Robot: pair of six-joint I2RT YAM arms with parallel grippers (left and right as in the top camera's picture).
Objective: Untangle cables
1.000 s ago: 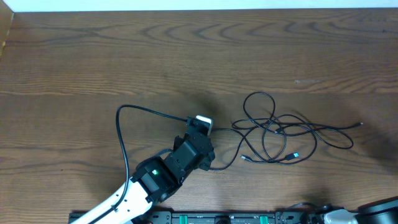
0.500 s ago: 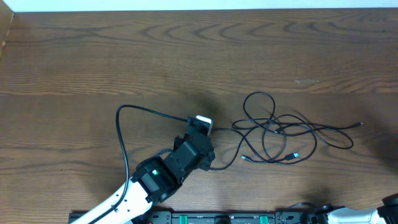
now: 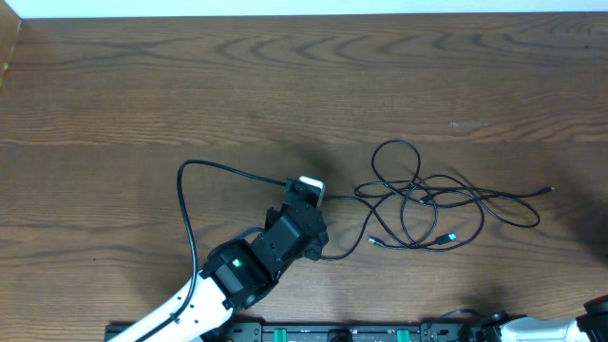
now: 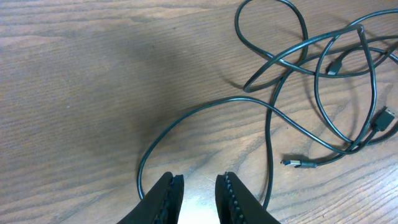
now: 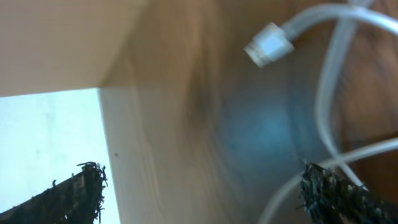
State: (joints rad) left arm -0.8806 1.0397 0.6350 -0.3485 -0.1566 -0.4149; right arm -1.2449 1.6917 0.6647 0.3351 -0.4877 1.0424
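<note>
The black cables [image 3: 427,204] lie tangled in loops right of the table's middle, with small plugs [image 3: 452,237] at their loose ends. My left gripper [image 3: 308,188] sits just left of that tangle. In the left wrist view the gripper [image 4: 199,180] is open by a narrow gap, with bare wood between its fingers. One black cable [image 4: 211,107] arcs around in front of it, passing outside both fingertips. The right wrist view is blurred. There my right gripper [image 5: 205,193] is wide open, and a white cable [image 5: 336,74] with a white plug [image 5: 268,45] runs past its right finger [image 5: 329,193].
A long black wire [image 3: 185,204] curves from the left gripper out to the left and back along the left arm [image 3: 237,271]. The table's far edge [image 3: 304,14] meets a white wall. A sliver of the right arm [image 3: 598,309] shows at the bottom right corner.
The right arm has slid further out of the overhead view at the bottom right. The left arm and the black cables have not moved.
</note>
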